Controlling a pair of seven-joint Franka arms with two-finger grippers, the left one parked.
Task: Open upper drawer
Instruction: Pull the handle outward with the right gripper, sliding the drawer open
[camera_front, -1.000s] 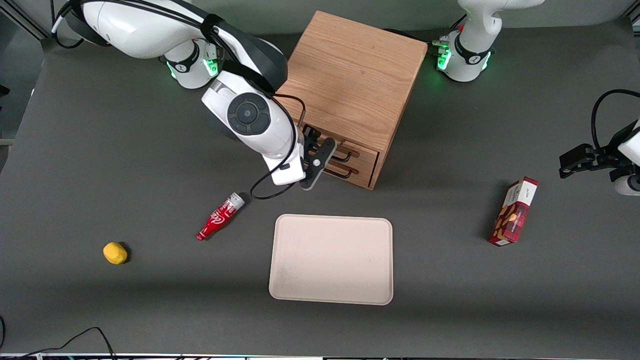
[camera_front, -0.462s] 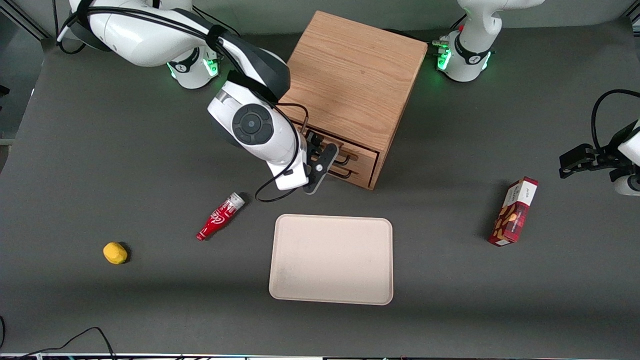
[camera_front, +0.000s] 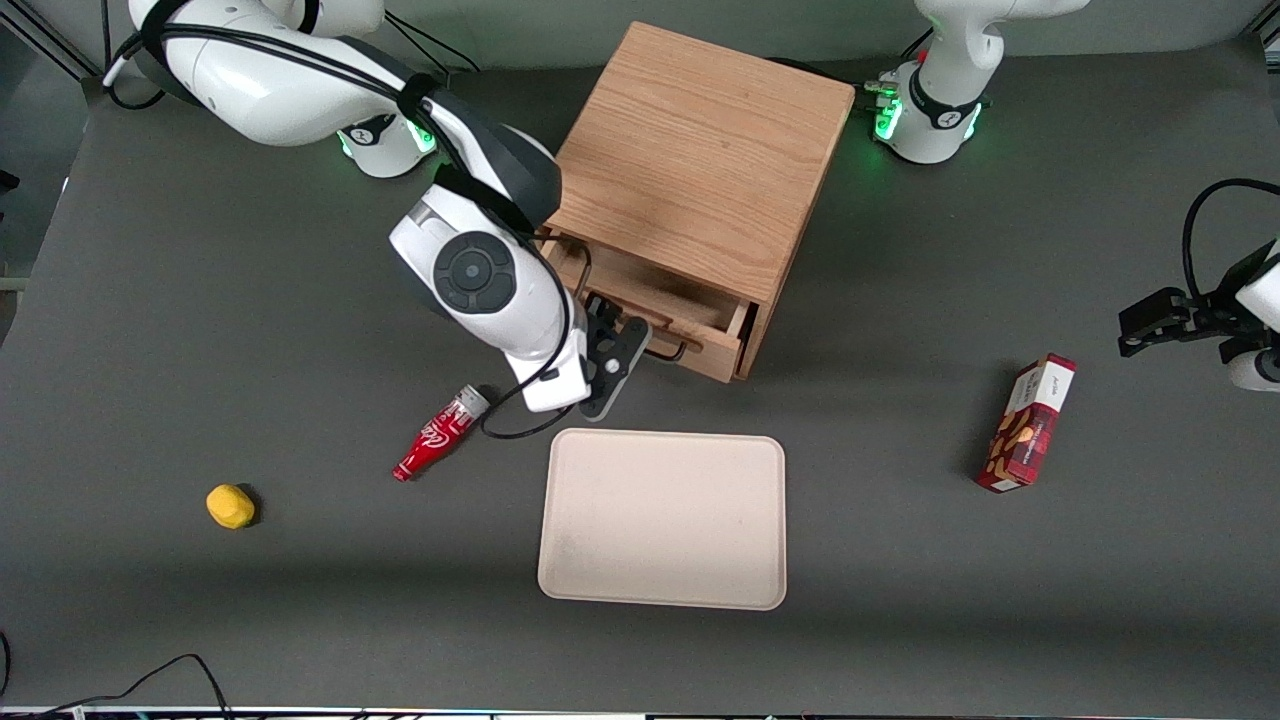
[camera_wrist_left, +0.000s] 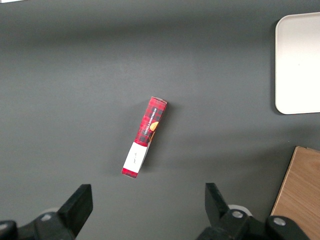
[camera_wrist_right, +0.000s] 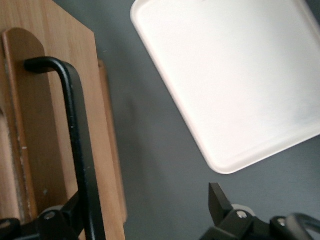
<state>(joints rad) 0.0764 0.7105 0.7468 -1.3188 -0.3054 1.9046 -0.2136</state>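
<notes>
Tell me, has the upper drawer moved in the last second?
Yes. The upper drawer has slid out of the cabinet toward the tray, pulled by the hand at its handle.

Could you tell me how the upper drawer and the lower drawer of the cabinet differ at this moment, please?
The upper drawer is pulled out, its inside showing; the lower drawer is shut and hidden beneath it. The gripper is at the upper drawer's black handle, while the lower drawer is untouched. Both belong to the same oak cabinet.

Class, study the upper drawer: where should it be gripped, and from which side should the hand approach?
Grip the upper drawer by its black loop handle, approaching from in front of the cabinet. The bar stands off the drawer face, leaving a gap for fingers. The hand is already at that handle.
</notes>
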